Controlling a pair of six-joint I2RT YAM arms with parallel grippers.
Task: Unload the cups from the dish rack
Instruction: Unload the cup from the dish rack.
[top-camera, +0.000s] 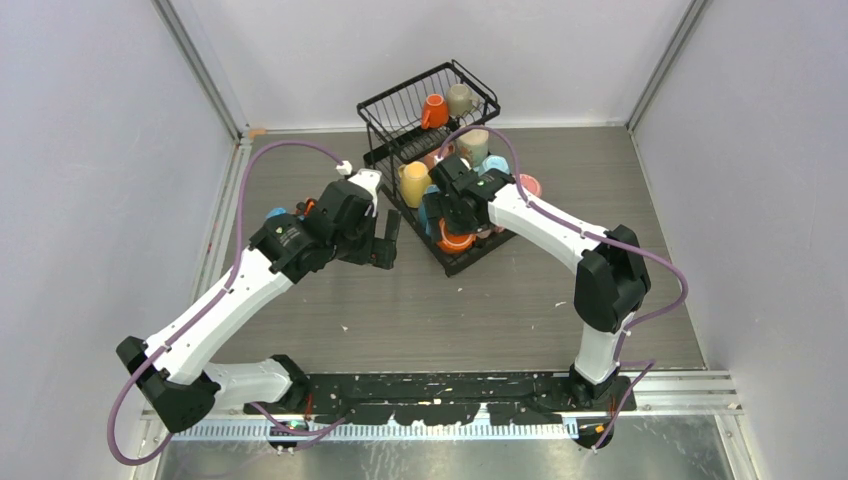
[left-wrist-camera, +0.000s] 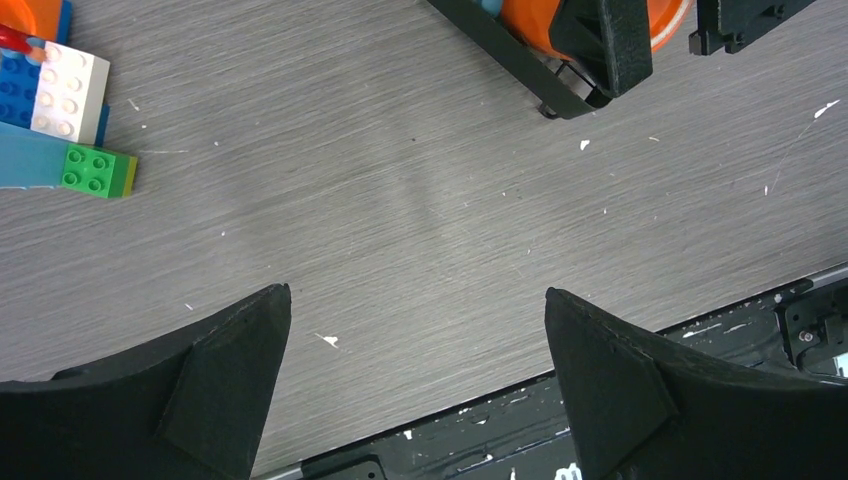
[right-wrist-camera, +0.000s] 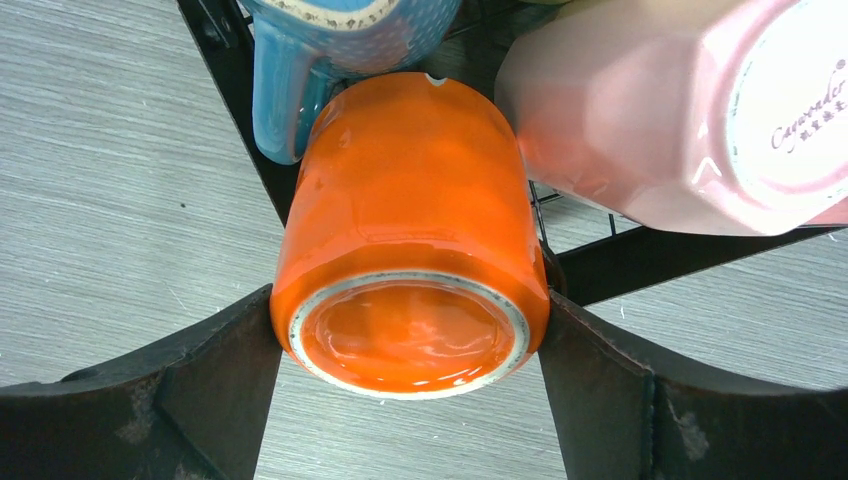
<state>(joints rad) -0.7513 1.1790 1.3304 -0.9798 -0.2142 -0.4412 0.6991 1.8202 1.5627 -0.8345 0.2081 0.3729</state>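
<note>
The black wire dish rack (top-camera: 478, 92) stands at the back middle of the table. Its upper basket holds an orange cup (top-camera: 434, 110) and a beige cup (top-camera: 460, 97). On the lower tray are a yellow cup (top-camera: 413, 183), a blue cup (right-wrist-camera: 340, 40), a pink cup (right-wrist-camera: 650, 110) and, at the near corner, an orange cup (right-wrist-camera: 410, 250) standing upside down. My right gripper (right-wrist-camera: 410, 310) has closed on this orange cup, one finger against each side near its base. My left gripper (left-wrist-camera: 418, 300) hangs open over bare table, left of the rack corner (left-wrist-camera: 520, 70).
Toy building bricks (left-wrist-camera: 60, 110) lie on the table behind my left arm. A black mounting rail (top-camera: 450, 395) runs along the near edge. Grey walls close in the table at the left, back and right.
</note>
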